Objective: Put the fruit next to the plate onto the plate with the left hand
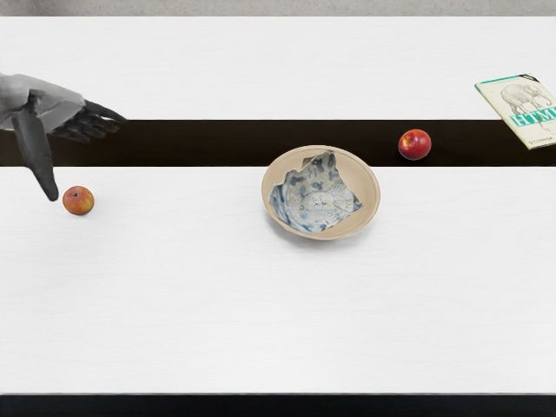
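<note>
The left robot hand (52, 115) hangs released, holding nothing, just beside the left apple (78, 201); the plate (368, 189) carries no fruit yet.

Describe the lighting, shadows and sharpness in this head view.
Head view: flat, even light; the white table nearly washes out; only a faint soft shadow rims the plate; no strong glare anywhere; the red apple, the orange apple by the left hand and the book all show sharp edges.
</note>
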